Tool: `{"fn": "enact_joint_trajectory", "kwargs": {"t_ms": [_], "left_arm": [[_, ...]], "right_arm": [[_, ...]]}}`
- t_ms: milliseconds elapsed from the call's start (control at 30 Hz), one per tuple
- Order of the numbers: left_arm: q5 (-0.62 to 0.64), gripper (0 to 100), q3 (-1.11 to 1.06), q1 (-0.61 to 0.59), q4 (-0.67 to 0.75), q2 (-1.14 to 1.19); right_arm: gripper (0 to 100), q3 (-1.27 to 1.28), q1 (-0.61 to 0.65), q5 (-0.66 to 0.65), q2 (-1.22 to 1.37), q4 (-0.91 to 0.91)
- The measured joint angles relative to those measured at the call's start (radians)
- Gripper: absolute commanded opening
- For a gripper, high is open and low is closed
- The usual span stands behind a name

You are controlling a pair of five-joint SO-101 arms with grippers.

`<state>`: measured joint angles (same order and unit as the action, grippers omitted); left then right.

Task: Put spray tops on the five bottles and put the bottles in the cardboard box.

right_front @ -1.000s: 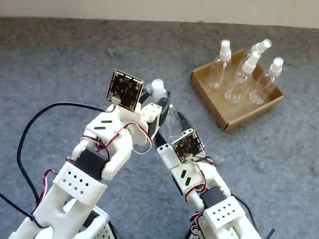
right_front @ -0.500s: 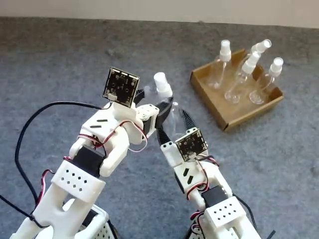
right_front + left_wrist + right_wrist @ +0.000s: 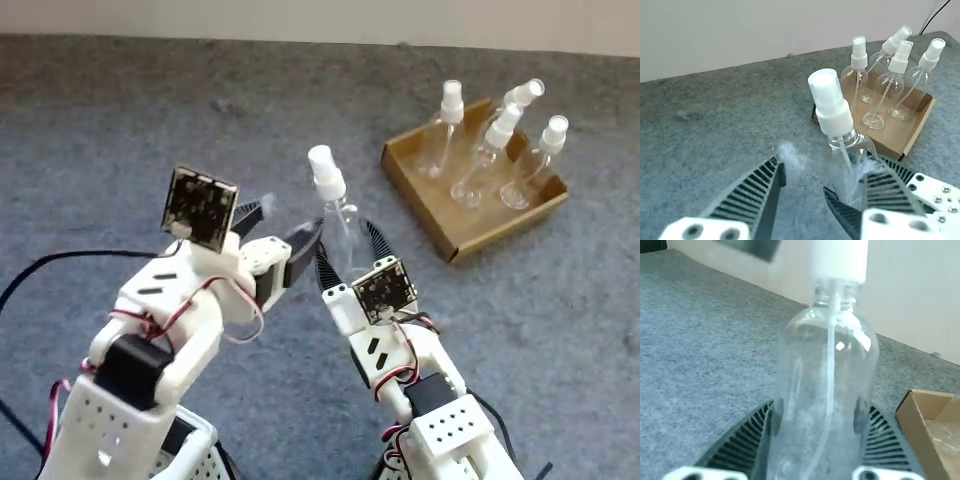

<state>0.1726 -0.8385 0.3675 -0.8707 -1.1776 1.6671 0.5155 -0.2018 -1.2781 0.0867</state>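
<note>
A clear bottle with a white spray top stands upright mid-table. My right gripper is shut on its lower body, one ribbed finger on each side. My left gripper is open just left of the bottle, holding nothing and touching nothing. The cardboard box lies at the far right. Several capped bottles lie or lean inside it.
The table is covered in grey felt, with open room to the left and behind the bottle. A black cable loops beside the left arm's base. A pale wall borders the far edge.
My left gripper has let go of the spray top, opened, and drawn back to the left and nearer. The right gripper kept hold of the bottle.
</note>
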Motion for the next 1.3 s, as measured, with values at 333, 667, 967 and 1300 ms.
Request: {"fn": "enact_joint_trajectory", "kwargs": {"t_ms": [333,667,967,1300], "left_arm": [[0.0,19,-0.282,-0.08,0.068,-0.166],[0.0,13,-0.512,-0.163,0.315,-0.256],[0.0,2,-0.628,-0.252,0.548,-0.262],[0.0,2,-0.658,-0.192,0.555,-0.265]], "right_arm": [[16.6,0.0,0.0,0.0,0.0,0.0],[16.6,0.0,0.037,0.008,0.0,0.0],[16.6,0.0,0.153,0.008,0.0,0.0],[16.6,0.0,0.233,0.008,0.0,0.0]]}}
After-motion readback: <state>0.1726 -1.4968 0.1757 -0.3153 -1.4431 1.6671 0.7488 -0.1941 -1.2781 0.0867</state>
